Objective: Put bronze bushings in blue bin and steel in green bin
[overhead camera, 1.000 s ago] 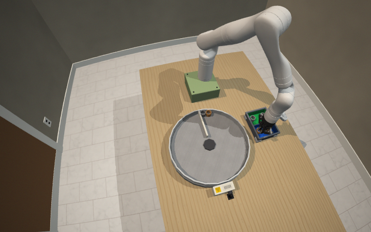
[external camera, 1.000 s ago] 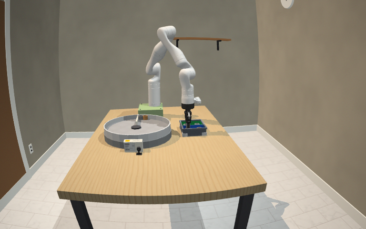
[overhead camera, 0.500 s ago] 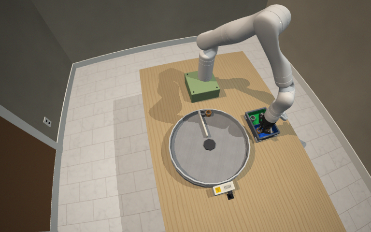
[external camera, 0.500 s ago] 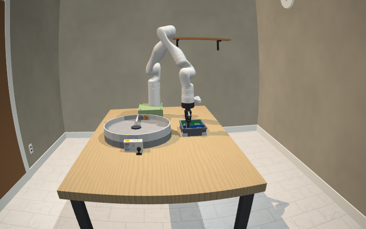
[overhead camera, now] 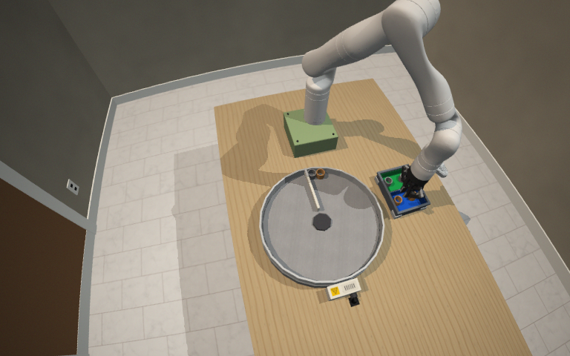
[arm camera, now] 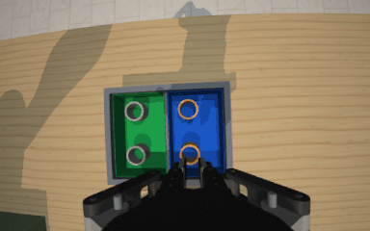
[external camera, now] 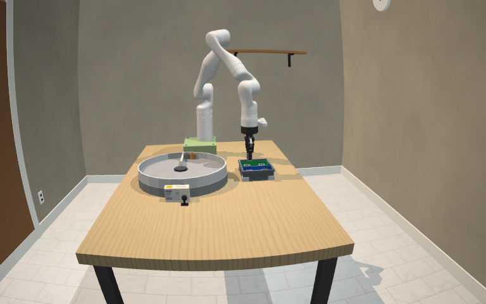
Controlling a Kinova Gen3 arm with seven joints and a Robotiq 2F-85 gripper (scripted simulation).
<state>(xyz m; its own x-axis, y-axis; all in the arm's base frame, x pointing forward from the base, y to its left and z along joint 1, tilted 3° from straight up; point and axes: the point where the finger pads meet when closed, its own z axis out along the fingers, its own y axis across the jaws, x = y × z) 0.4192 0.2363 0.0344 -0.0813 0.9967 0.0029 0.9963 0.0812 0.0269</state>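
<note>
Top view: You see a steel bushing and a bronze bushing on the turntable, near the pale bar.

Exterior view: Your gripper points down above the bins.

Wrist view: Your gripper's fingers stand slightly apart, nothing between them; two steel bushings lie in the green bin, two bronze in the blue bin.

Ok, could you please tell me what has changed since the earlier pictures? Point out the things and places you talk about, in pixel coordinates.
The gripper [overhead camera: 414, 195] [external camera: 249, 158] [arm camera: 192, 166] has risen out of the blue bin [overhead camera: 406, 206] [external camera: 253, 168] [arm camera: 210, 124]. It holds nothing now; whether it held a bushing earlier is hidden. On the turntable [overhead camera: 289, 234] [external camera: 157, 173], the bronze bushing [overhead camera: 320, 176] [external camera: 193, 156] and steel bushing [overhead camera: 311, 176] [external camera: 186, 156] stayed put.
</note>
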